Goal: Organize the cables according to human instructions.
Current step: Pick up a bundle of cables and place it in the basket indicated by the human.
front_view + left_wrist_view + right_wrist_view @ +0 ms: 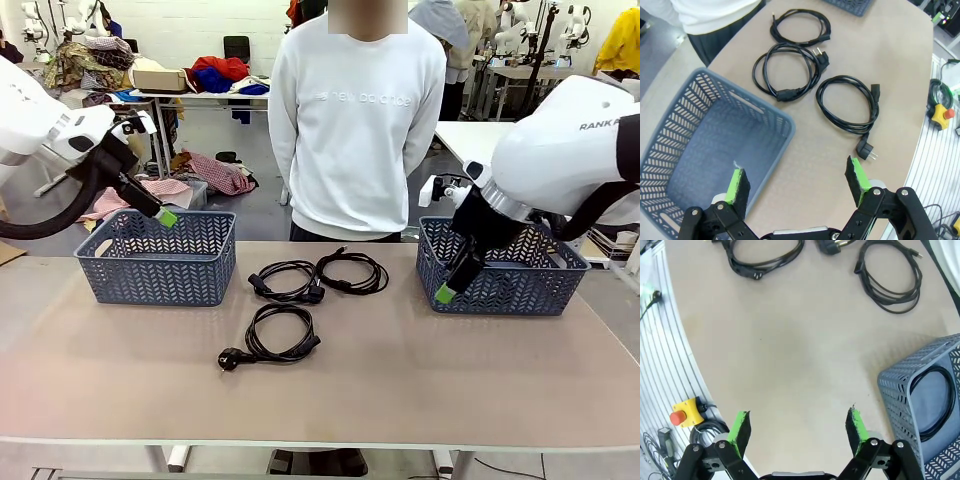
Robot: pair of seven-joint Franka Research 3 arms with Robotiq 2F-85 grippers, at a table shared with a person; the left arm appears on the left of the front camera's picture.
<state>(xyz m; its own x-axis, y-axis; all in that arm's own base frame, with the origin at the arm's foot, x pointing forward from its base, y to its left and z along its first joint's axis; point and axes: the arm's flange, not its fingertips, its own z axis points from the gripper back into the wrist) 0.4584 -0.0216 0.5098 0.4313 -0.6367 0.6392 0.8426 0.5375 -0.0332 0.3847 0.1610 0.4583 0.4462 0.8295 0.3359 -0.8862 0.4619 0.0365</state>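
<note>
1. Front view: the left gripper [165,217] hangs over the far rim of the left basket [150,272], its green pads apart, touching nothing. The right gripper [447,292] hangs just in front of the right basket [525,285], released and empty. On the table [420,380] between the baskets lie three cables: the left coil [313,294] and the right coil [345,285] side by side near the person [355,120], and the front coil [310,345] nearer the robot.

2. Left wrist view: the left gripper [797,172] has its fingers [736,184] spread wide with nothing between them; one is above the left basket [750,100], the other above bare table. The front coil [873,92], left coil [787,93] and right coil [800,41] lie beyond.

3. Right wrist view: the right gripper [797,420] is wide open over bare table, holding nothing. The right basket [895,415] is beside it, with a fourth coil [915,412] inside. The right coil [863,277] and front coil [756,274] lie farther off.
</note>
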